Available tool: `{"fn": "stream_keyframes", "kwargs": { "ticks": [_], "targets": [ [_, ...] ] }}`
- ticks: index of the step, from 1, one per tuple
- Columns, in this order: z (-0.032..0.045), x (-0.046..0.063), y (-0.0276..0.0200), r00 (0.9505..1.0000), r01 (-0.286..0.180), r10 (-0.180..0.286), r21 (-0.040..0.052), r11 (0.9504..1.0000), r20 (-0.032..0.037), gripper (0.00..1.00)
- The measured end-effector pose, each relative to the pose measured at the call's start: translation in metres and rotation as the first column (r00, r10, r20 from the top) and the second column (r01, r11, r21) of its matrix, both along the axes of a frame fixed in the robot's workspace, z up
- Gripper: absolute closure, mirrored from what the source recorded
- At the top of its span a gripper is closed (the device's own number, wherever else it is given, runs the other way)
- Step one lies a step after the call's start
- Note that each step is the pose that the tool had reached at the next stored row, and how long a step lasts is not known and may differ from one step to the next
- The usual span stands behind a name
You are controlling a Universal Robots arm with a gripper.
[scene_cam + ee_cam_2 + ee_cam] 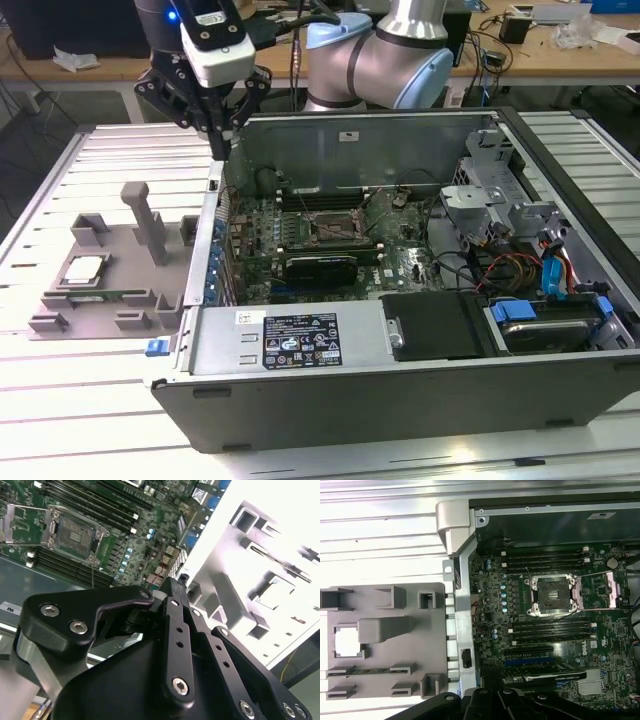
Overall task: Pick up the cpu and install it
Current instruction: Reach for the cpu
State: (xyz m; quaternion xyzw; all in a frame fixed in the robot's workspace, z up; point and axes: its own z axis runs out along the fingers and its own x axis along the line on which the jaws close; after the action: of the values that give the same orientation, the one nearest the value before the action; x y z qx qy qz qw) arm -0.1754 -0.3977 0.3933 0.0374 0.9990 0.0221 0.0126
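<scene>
So far nothing is done: the small flat silver-topped square cpu (85,268) lies in the grey plastic fixture tray (120,262) at the exterior view's left, the black-framed motherboard socket (335,228) stands empty, and the black pincer (221,148), pressed together and holding nothing, hovers over the grey metal computer case (400,385).

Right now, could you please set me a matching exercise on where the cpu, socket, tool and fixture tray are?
Things: 1 cpu; 2 socket; 3 tool; 4 fixture tray.
Places: A on the motherboard inside the computer case, empty; B in the air above the case's wall; C on the table beside the case; D in the tray's recess.
Pairs: 1-D, 2-A, 3-B, 4-C.
</scene>
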Motion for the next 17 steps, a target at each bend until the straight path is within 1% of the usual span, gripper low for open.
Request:
{"fn": "stream_keyframes", "kwargs": {
  "ticks": [9, 13, 15, 17],
  "targets": [
    [0.0, -0.016, 0.0002, 1.0, 0.0, 0.0, 0.0, 1.0, 0.0004, 0.89],
    [0.0, -0.02, 0.0003, 1.0, 0.0, 0.0, -0.0001, 1.0, 0.0005, 0.89],
    [0.0, -0.025, 0.0005, 1.0, 0.0, 0.0, 0.0, 1.0, 0.0005, 0.89],
    [0.0, -0.033, 0.0011, 1.0, 0.0, 0.0, -0.0001, 1.0, 0.0008, 0.89]
  ]
}}
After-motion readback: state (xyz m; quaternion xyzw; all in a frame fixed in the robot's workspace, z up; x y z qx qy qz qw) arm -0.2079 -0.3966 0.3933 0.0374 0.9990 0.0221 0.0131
